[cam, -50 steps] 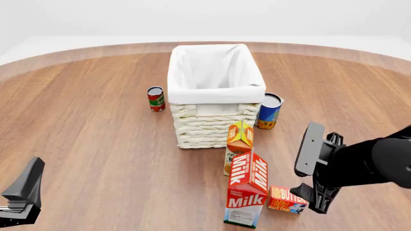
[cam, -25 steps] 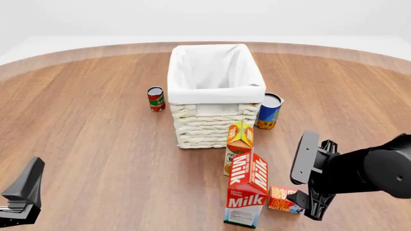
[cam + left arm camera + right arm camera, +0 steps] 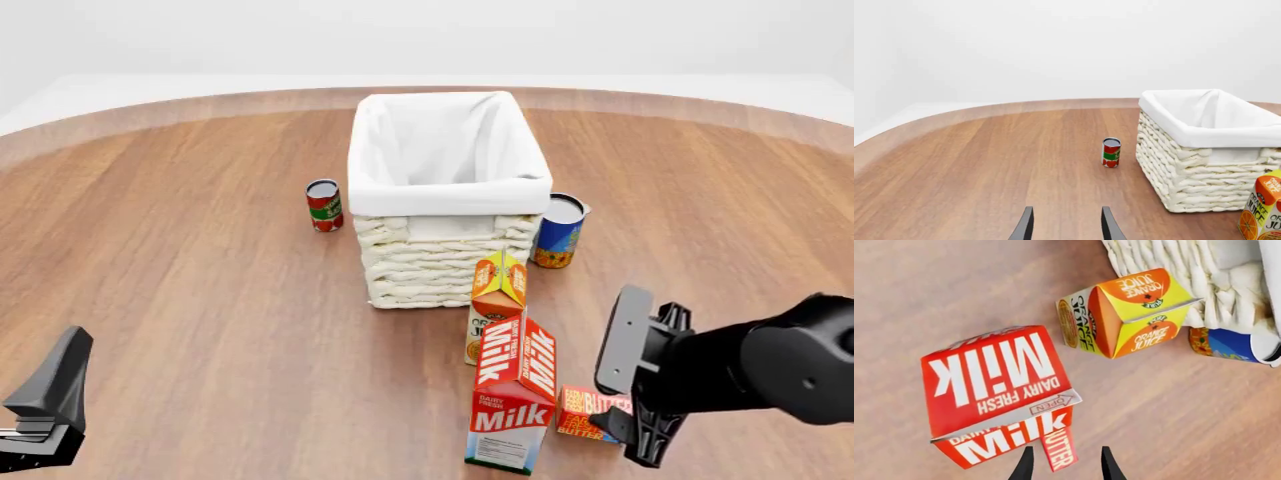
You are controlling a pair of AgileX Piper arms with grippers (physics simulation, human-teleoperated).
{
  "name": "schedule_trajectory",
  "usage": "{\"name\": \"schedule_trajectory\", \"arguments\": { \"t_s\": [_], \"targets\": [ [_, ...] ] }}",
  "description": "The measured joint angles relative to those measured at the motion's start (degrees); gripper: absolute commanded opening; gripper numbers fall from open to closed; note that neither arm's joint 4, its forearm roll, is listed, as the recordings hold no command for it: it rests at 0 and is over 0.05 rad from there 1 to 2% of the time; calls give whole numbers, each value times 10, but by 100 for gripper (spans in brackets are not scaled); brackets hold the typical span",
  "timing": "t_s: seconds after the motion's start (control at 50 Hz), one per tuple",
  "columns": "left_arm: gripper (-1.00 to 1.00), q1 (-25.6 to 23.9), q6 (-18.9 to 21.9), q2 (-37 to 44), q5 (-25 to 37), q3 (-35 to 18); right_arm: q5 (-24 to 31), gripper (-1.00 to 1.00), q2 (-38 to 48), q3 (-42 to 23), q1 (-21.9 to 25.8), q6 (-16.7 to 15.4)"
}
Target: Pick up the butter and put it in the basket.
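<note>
Beside the milk (image 3: 514, 403), near the bench's (image 3: 200, 300) front edge and just right of that carton, lies the butter (image 3: 587, 412) — well short of the basket (image 3: 447, 190). Our right hand (image 3: 638, 390) hangs over it, fingers spread, nothing pinched; our left hand (image 3: 1066, 227) sits idle at the near left corner, likewise spread.

We judge this to be the final approach. In the right wrist view only a red strip of butter (image 3: 1059, 450) shows between our fingertips, the milk (image 3: 997, 385) crowding one side, so we should come straight down, keep the near finger off the carton, and close across the box's narrow width.

Butter is a small flat box, smooth and printed — rigid enough to pinch. Milk and juice (image 3: 497, 300) are tall gable-topped cartons, easily toppled. Woven wicker with a white cloth liner makes the basket.
</note>
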Motion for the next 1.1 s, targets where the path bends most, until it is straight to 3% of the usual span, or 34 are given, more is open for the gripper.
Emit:
{"name": "schedule_trajectory", "arguments": {
  "t_s": [0.96, 0.98, 1.1],
  "targets": [
    [100, 0, 0, 0, 0, 0, -112, 100, 83, 40, 13, 27],
    [100, 0, 0, 0, 0, 0, -114, -100, 85, 41, 14, 27],
    [100, 0, 0, 0, 0, 0, -120, -100, 86, 42, 14, 22]
  ]
}}
